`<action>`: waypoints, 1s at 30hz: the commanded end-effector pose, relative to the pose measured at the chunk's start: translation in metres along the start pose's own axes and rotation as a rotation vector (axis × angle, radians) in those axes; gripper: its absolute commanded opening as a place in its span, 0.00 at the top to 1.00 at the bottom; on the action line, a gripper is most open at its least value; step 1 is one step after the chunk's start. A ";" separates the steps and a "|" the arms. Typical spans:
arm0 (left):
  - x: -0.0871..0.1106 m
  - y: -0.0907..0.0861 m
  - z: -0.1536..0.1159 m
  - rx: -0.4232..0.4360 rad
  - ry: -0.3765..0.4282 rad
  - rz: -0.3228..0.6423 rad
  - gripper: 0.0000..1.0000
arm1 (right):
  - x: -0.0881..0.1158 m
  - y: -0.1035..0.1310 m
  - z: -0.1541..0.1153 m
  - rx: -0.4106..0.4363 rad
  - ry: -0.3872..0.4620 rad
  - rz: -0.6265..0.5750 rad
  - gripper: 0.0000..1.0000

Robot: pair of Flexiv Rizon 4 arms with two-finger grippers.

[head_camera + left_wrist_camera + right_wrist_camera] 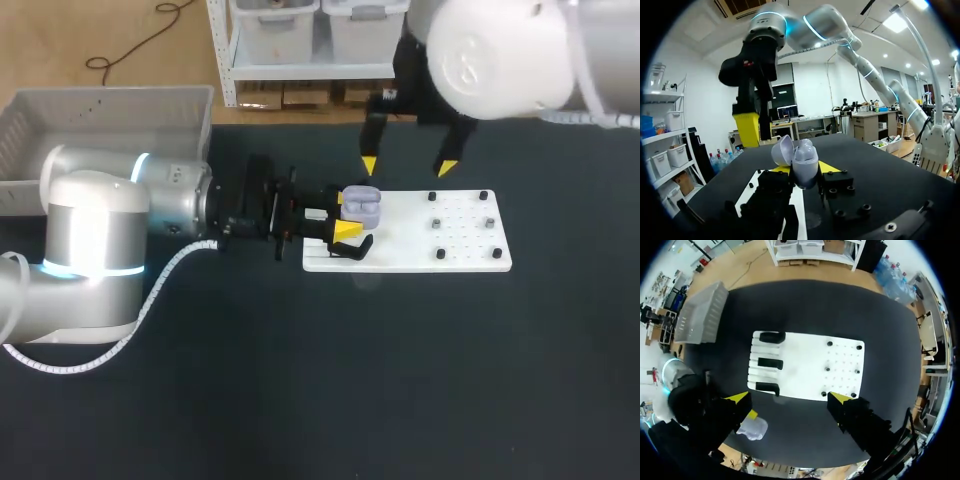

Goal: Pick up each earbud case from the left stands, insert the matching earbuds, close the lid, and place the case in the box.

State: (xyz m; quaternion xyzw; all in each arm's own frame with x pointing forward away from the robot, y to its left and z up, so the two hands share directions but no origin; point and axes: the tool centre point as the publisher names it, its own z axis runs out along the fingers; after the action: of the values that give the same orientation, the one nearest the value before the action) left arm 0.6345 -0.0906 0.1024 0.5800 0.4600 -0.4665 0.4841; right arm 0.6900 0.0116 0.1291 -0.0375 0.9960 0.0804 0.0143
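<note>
A lavender earbud case (362, 207) with its lid open is held above the left end of the white board (460, 240). My left gripper (343, 213) is shut on it from two sides. In the left wrist view the case (803, 159) stands upright between the yellow tips of my left gripper (804, 169). My right gripper (408, 167) hangs open above the board's far edge, holding nothing. In the right wrist view my right gripper (790, 400) looks straight down on the board (805, 367), and the case (753, 428) shows beside one finger. Black stands (770, 363) line the board's left side.
A grey box (110, 110) sits at the table's far left. Several small dark pegs (437, 222) stand on the board's right half. My left arm (110, 225) lies across the table's left side. A finger of the right gripper (747, 127) hangs just beyond the case.
</note>
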 end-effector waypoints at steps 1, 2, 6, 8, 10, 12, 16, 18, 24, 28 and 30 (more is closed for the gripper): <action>0.001 -0.001 0.000 -0.003 -0.001 0.002 1.00 | -0.005 0.003 0.014 0.012 0.068 -0.014 0.00; 0.001 -0.001 0.000 -0.003 -0.001 0.002 1.00 | -0.003 0.002 0.015 0.008 0.071 -0.014 0.00; 0.001 -0.001 0.000 -0.003 -0.001 0.002 1.00 | 0.008 0.003 0.013 0.001 0.082 -0.023 0.00; 0.001 -0.001 0.000 -0.003 -0.001 0.002 1.00 | 0.012 0.003 0.013 0.010 0.092 -0.039 0.00; 0.001 -0.001 0.000 -0.003 -0.001 0.002 1.00 | 0.017 0.005 0.012 0.015 0.100 -0.046 0.00; 0.001 -0.001 0.000 -0.003 -0.001 0.002 1.00 | 0.021 0.006 0.012 0.022 0.108 -0.059 0.00; 0.001 -0.001 0.000 -0.003 -0.001 0.002 1.00 | 0.029 0.009 0.011 0.028 0.120 -0.074 0.00; 0.001 -0.001 0.000 -0.003 -0.001 0.002 1.00 | 0.032 0.010 0.011 0.028 0.127 -0.079 0.00; 0.001 -0.001 0.000 -0.003 -0.001 0.002 1.00 | 0.033 0.008 0.006 0.027 0.090 -0.064 0.00; 0.001 -0.001 0.000 -0.003 -0.001 0.002 1.00 | 0.032 0.003 -0.011 0.042 0.003 -0.052 0.00; 0.001 -0.001 0.000 -0.003 -0.001 0.002 1.00 | 0.032 -0.003 -0.023 0.031 -0.042 -0.034 0.00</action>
State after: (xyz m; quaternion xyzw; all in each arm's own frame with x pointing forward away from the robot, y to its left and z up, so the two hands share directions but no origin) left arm 0.6344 -0.0906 0.1025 0.5800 0.4599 -0.4665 0.4841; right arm 0.6761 0.0172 0.1368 -0.0624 0.9965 0.0551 -0.0091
